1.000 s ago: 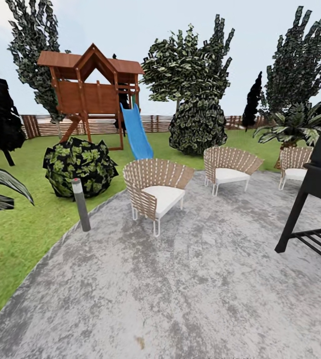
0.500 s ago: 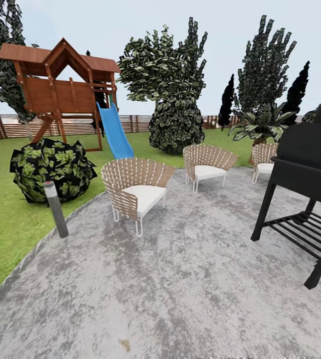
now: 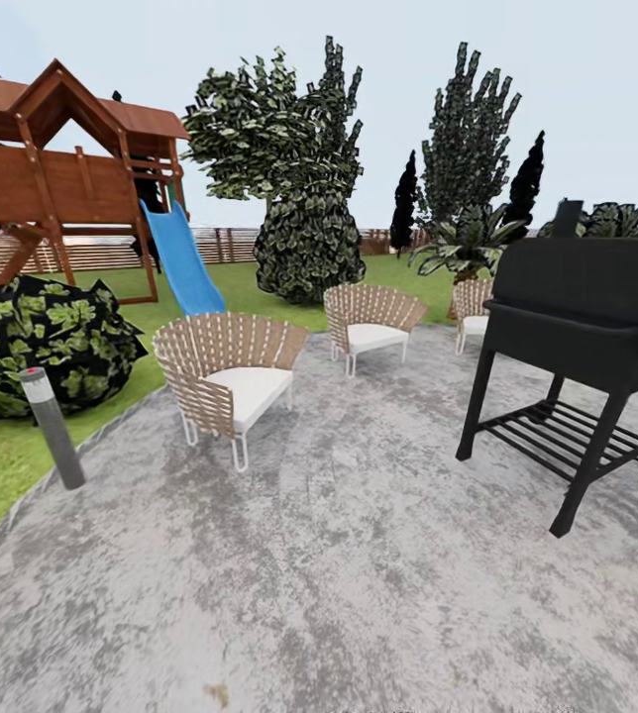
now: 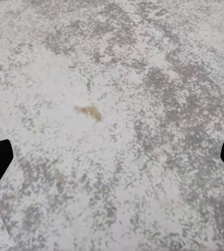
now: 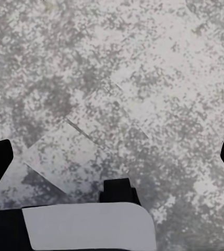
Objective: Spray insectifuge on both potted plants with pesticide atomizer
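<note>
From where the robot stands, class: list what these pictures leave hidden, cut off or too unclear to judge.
- Playhouse: head view, left side cut by the frame edge.
- Third chair: head view, partly behind the black grill.
- Left gripper: left wrist view, only dark finger tips at the frame edges.
- Right gripper: right wrist view, likewise.

Garden: patio (image 3: 359,555), playhouse (image 3: 61,178), grill (image 3: 582,317).

Mottled grey patio (image 3: 359,574); blue slide (image 3: 182,259); black grill (image 3: 582,327); brown playhouse (image 3: 61,168); tan slatted chairs (image 3: 228,371), white cushions.
</note>
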Robot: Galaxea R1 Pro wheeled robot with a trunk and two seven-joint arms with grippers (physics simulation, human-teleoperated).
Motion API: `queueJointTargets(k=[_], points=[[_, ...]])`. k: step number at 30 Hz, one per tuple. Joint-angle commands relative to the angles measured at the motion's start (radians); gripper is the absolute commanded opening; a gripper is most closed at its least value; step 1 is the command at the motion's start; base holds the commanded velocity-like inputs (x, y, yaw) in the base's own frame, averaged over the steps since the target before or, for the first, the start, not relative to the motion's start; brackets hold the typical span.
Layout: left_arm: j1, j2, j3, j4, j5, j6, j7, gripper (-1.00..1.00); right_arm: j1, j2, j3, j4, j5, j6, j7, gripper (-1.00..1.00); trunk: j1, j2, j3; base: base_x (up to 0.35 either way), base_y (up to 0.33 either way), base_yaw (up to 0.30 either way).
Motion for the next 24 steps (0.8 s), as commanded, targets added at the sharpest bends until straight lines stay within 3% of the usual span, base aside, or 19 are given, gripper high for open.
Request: queueJointTargets(k=[1, 8, 10, 11, 12, 17, 20, 24], points=[[0.0, 0.0, 0.0, 0.001, 0.0, -0.003, 0.0, 1.0, 0.0, 0.0, -0.002, -0.002, -0.001, 0.001, 0.002, 1.0, 0.004, -0.008, -0.004, 0.0, 0.0, -0.272], [0.0, 0.001, 0.003, 0.0, -0.001, -0.003, 0.0, 1.0, 0.001, -0.001, -0.012, -0.005, -0.001, 0.001, 0.001, 1.0, 0.031, -0.057, -0.026, 0.0, 0.0, -0.271], [0.0, 0.002, 0.004, -0.003, -0.001, -0.003, 0.0, 1.0, 0.001, -0.002, -0.037, -0.014, -0.002, 0.001, 0.001, 1.0, 0.038, -0.071, -0.032, 0.0, 0.0, -0.261], [0.0, 0.003, 0.004, -0.006, -0.001, -0.003, 0.0, 1.0, 0.001, -0.003, -0.064, -0.024, -0.002, 0.001, 0.002, 1.0, 0.042, -0.078, -0.035, 0.0, 0.0, -0.252], [-0.002, 0.003, 0.005, -0.018, -0.002, -0.003, 0.0, 1.0, 0.001, -0.004, -0.119, -0.043, -0.002, 0.001, 0.002, 1.0, 0.046, -0.085, -0.038, 0.0, 0.0, -0.244], [-0.026, 0.002, 0.005, -0.069, -0.002, -0.003, 0.0, 1.0, 0.001, -0.003, -0.249, -0.102, -0.001, 0.002, 0.002, 1.0, 0.065, -0.12, -0.054, 0.0, 0.0, -0.229], [-0.058, 0.001, 0.004, -0.096, -0.002, -0.001, 0.0, 1.0, 0.001, -0.002, -0.272, -0.164, 0.0, 0.004, 0.001, 1.0, 0.077, -0.141, -0.064, 0.0, 0.0, -0.169], [-0.152, -0.001, 0.003, -0.122, 0.002, 0.002, 0.001, 1.0, 0.001, -0.001, -0.282, -0.239, 0.0, 0.004, 0.001, 1.0, 0.092, -0.169, -0.076, 0.0, 0.0, -0.042]])
